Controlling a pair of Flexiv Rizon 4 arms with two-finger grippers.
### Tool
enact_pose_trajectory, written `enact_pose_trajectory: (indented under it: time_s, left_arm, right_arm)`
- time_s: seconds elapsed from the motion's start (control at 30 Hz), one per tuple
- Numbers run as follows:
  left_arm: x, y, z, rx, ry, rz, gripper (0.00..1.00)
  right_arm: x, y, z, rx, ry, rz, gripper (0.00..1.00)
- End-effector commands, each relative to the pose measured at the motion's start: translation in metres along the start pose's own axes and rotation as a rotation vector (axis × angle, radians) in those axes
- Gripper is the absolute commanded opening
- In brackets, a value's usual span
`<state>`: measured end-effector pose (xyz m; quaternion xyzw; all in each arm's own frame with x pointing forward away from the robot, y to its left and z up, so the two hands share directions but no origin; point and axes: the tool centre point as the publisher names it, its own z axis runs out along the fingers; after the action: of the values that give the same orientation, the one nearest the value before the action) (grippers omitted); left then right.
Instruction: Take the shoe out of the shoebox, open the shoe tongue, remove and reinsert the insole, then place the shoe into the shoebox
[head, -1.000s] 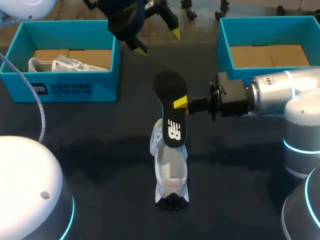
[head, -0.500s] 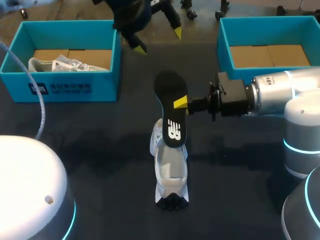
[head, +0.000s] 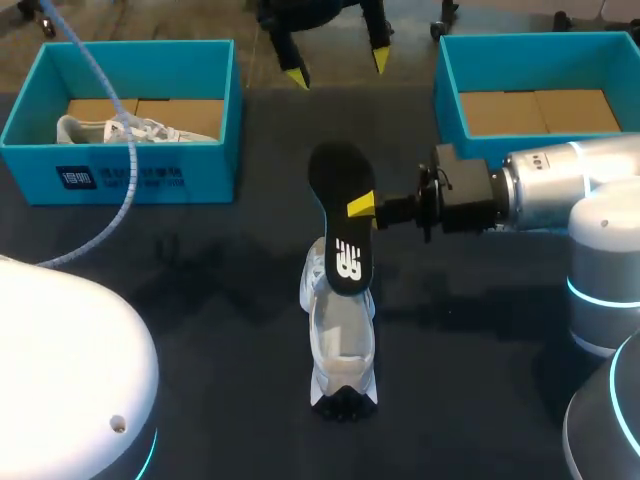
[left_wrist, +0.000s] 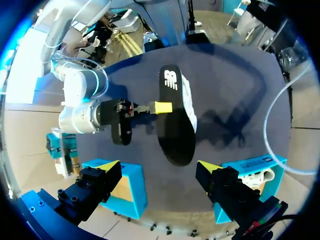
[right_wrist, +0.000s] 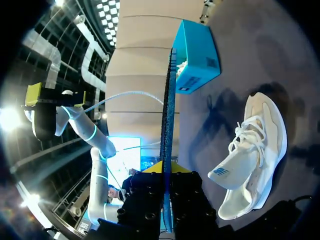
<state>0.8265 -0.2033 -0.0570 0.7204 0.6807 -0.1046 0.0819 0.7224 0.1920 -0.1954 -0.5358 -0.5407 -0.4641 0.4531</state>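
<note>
My right gripper (head: 362, 207) is shut on the edge of a black insole (head: 340, 215) and holds it above the mid-table. The insole's lower end overlaps a white shoe (head: 340, 345) that lies on the dark table, toe toward the back. In the right wrist view the insole (right_wrist: 167, 125) stands edge-on between the right gripper's (right_wrist: 167, 169) fingers, with the shoe (right_wrist: 255, 150) beside it. My left gripper (head: 338, 68) hangs open at the table's far edge. From the left wrist view, the left gripper (left_wrist: 157, 167) looks down on the insole (left_wrist: 172, 120) and the shoe (left_wrist: 188, 100).
A blue shoebox (head: 125, 160) at the back left holds a second white shoe (head: 120, 128). Another blue shoebox (head: 450, 95) stands at the back right with only a cardboard floor showing. A pale blue cable (head: 120, 190) loops over the left side.
My left gripper has moved right along the far edge of the table, and its cable has swung in over the left box. The right gripper, insole and shoe have not moved.
</note>
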Motion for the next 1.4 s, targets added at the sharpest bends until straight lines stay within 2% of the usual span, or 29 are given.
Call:
enact_pose_trajectory:
  time_s: [0.03, 0.07, 0.13, 0.5, 0.57, 0.67, 0.83, 1.0, 1.4]
  left_arm:
    - [-0.001, -0.002, 0.004, 0.017, 0.080, -0.003, 1.00]
    - [-0.001, -0.003, 0.004, 0.046, 0.071, -0.012, 1.00]
    - [0.001, -0.006, 0.004, 0.023, 0.082, -0.006, 1.00]
    - [0.010, -0.019, -0.003, 0.007, 0.073, -0.033, 1.00]
    - [0.014, -0.020, -0.007, 0.007, 0.024, -0.035, 1.00]
    - [0.027, -0.022, -0.017, 0.012, -0.133, -0.069, 1.00]
    - [0.053, -0.032, -0.015, 0.041, -0.380, -0.094, 1.00]
    - [0.068, -0.053, -0.017, 0.042, -0.588, -0.123, 1.00]
    - [0.068, -0.053, -0.017, 0.042, -0.588, -0.123, 1.00]
  right_arm:
    - [0.000, 0.000, 0.002, -0.002, -0.001, 0.000, 0.00]
    - [0.000, 0.000, 0.002, -0.002, -0.001, 0.000, 0.00]
    - [0.000, 0.000, 0.002, -0.002, -0.001, 0.000, 0.00]
    - [0.000, 0.000, 0.002, -0.002, -0.001, 0.000, 0.00]
    - [0.000, 0.000, 0.002, -0.002, -0.001, 0.000, 0.00]
    - [0.000, 0.000, 0.002, -0.002, -0.001, 0.000, 0.00]
    - [0.000, 0.000, 0.002, -0.002, -0.001, 0.000, 0.00]
    - [0.000, 0.000, 0.002, -0.002, -0.001, 0.000, 0.00]
    - [0.000, 0.000, 0.002, -0.002, -0.001, 0.000, 0.00]
